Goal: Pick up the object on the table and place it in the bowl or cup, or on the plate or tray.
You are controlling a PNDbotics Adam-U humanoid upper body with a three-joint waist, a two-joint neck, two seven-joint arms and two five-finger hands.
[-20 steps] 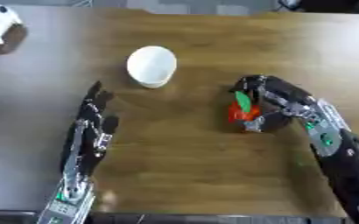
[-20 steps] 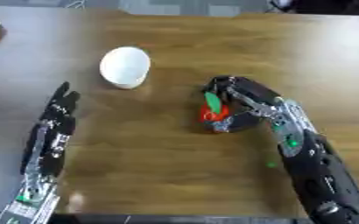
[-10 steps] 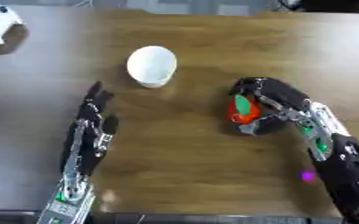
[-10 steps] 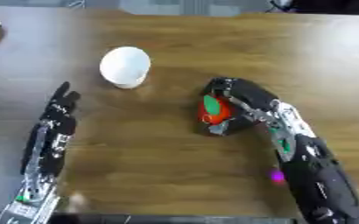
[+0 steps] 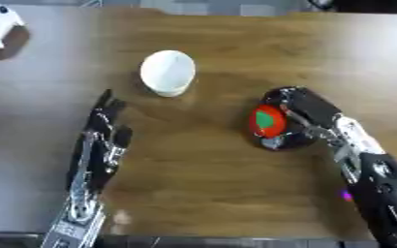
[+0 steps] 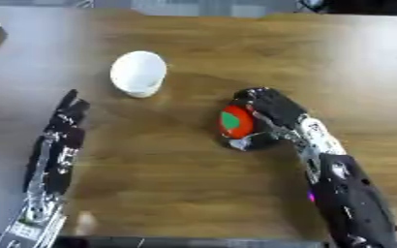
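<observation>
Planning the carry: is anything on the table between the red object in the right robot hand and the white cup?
Nothing visible. Bare table lies between the red object, held by the right robot hand, and the cup.

Table [image 5: 236, 48]: brown wood grain, smooth, low sheen. Cup [image 5: 168, 72]: white, matt, smooth. Red-and-green object [image 5: 268, 121]: glossy, plastic-like. Right hand [image 5: 308, 114] and left hand [image 5: 100, 145]: black casing with silver metal parts.
</observation>
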